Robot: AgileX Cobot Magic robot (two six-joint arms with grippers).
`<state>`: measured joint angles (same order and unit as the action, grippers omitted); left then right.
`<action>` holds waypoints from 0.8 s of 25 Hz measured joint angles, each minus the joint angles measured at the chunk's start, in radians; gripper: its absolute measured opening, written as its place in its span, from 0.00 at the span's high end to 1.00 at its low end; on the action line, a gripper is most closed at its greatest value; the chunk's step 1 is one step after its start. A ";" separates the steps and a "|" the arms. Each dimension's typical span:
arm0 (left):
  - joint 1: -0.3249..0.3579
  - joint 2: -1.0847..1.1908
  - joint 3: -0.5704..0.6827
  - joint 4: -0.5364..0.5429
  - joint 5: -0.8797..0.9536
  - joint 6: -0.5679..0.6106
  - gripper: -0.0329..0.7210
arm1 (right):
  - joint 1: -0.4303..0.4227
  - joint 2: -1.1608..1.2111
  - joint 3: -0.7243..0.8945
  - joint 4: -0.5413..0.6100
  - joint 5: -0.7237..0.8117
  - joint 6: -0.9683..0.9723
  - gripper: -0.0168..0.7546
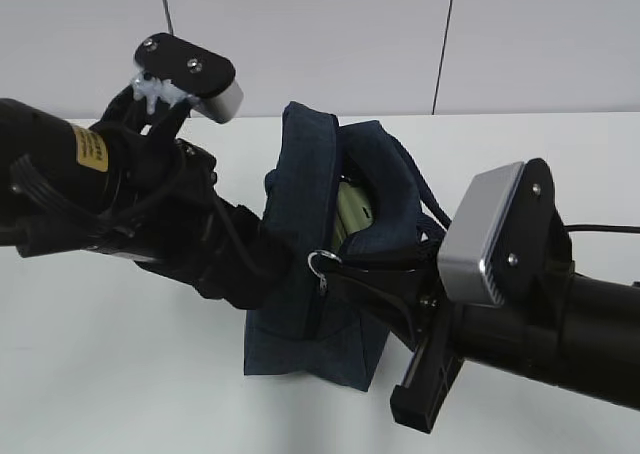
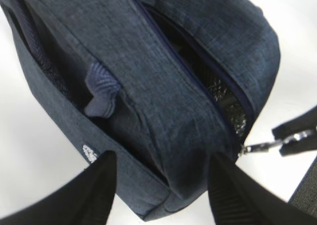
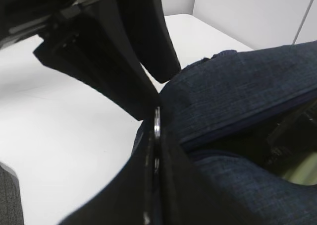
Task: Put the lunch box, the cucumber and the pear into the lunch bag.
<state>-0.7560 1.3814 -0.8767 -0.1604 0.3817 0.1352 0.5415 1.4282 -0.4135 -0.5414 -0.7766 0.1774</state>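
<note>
White wall panels are backing a white surface [image 1: 120, 374] in the exterior view, where the navy lunch bag [image 1: 300, 314] is standing mid-frame with its top gaping. A pale green lid, likely the lunch box [image 1: 352, 212], is showing inside the opening. The left end effector [image 1: 262, 264] is pressing against the bag's near side, and the right end effector [image 1: 345, 274] is holding the silver ring pull [image 1: 322, 262]. Neither cucumber nor pear is showing anywhere.

From the left wrist, the left end effector [image 2: 162, 185] is standing with its fingers [image 2: 94, 185] apart, straddling the bag's lower corner [image 2: 163, 111] without clamping it; the zipper [image 2: 198, 61] is lying open over a silvery lining, and the ring pull [image 2: 262, 144] is sitting at its end.

From the right wrist, the right end effector [image 3: 154, 136] is pressing together on the ring pull [image 3: 157, 123], beside the bag's fabric [image 3: 237, 86].

The zipper work seems to be in hand. To do it well, the right arm should be drawing the ring steadily along the zipper line, while the left one is bracing the bag so it neither tips nor slides.
</note>
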 joint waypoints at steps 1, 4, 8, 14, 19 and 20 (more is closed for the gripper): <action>0.000 0.000 0.000 0.001 0.002 0.003 0.48 | 0.000 0.000 0.000 0.010 -0.008 -0.004 0.98; 0.000 -0.009 0.000 0.001 0.002 0.006 0.48 | 0.000 0.000 -0.002 0.026 -0.025 -0.013 0.98; 0.000 -0.011 0.000 0.001 0.003 0.014 0.48 | 0.000 0.000 -0.017 0.035 -0.029 -0.014 0.98; 0.000 -0.010 0.000 0.001 0.002 0.021 0.48 | 0.000 0.000 -0.052 0.038 -0.031 -0.015 0.98; 0.000 -0.010 0.000 0.001 -0.010 0.021 0.49 | 0.000 -0.007 -0.072 0.040 -0.029 -0.016 0.98; 0.001 -0.010 0.000 0.001 -0.017 0.021 0.50 | 0.000 -0.015 -0.072 0.040 -0.029 -0.018 0.98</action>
<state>-0.7550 1.3714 -0.8767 -0.1596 0.3650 0.1565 0.5415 1.4130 -0.4850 -0.5014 -0.8058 0.1598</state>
